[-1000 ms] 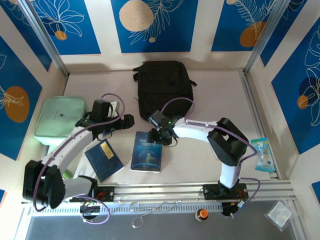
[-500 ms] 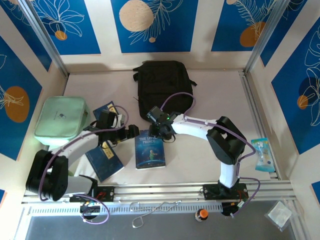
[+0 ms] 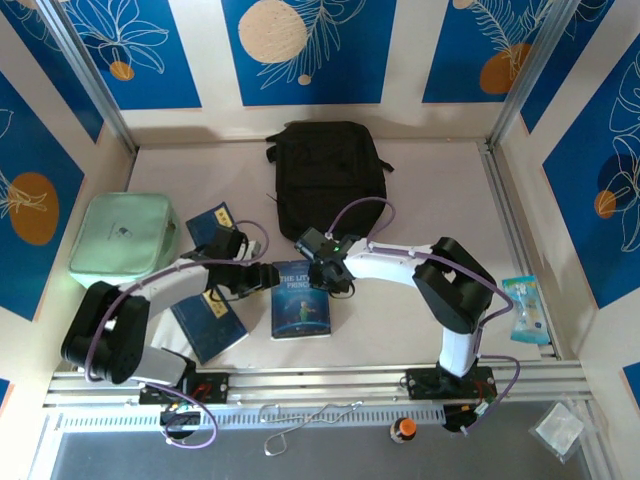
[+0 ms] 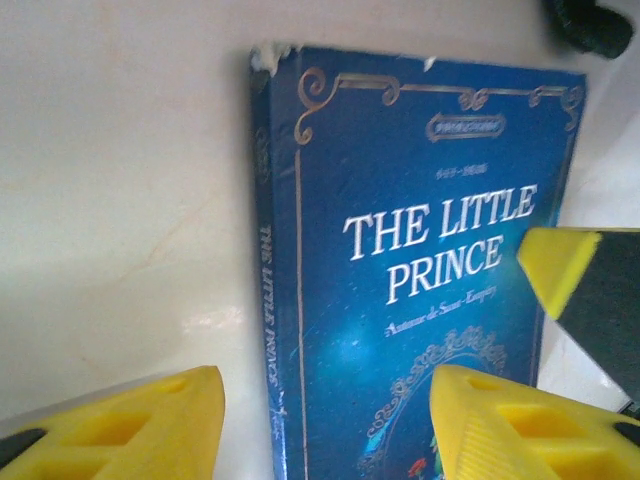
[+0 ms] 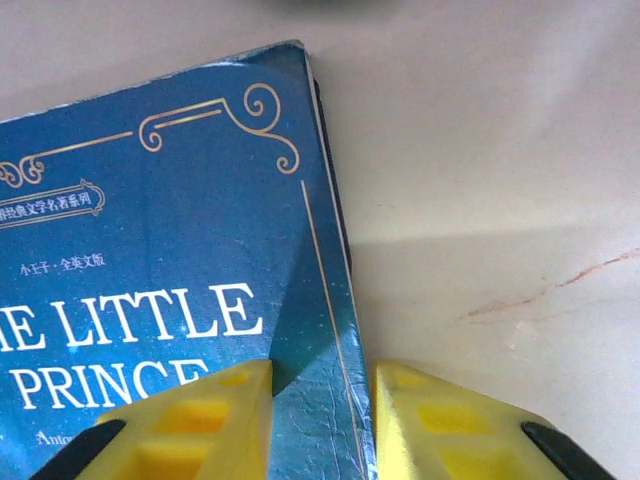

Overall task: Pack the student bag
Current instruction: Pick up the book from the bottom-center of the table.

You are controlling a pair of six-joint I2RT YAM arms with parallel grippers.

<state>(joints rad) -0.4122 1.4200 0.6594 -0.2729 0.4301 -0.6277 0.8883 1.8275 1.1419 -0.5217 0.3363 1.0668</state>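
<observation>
Presently straddling the book point(image 3: 300, 300) spine with left gripper point(image 4: 325, 385) half-wide, opposite edge with right gripper point(image 5: 320, 385) narrow, hold uncertain.

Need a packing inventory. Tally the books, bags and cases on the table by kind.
Blue paperback books: 3
Large black fabric backpack: 1
Mint-green rectangular zip case: 1
Total: 5

Little Prince book point(image 4: 420, 250) and left gripper point(image 4: 322, 425) are cut off at the frame bottom below the title, and the tiny gold print above the title is unreadable.
</observation>
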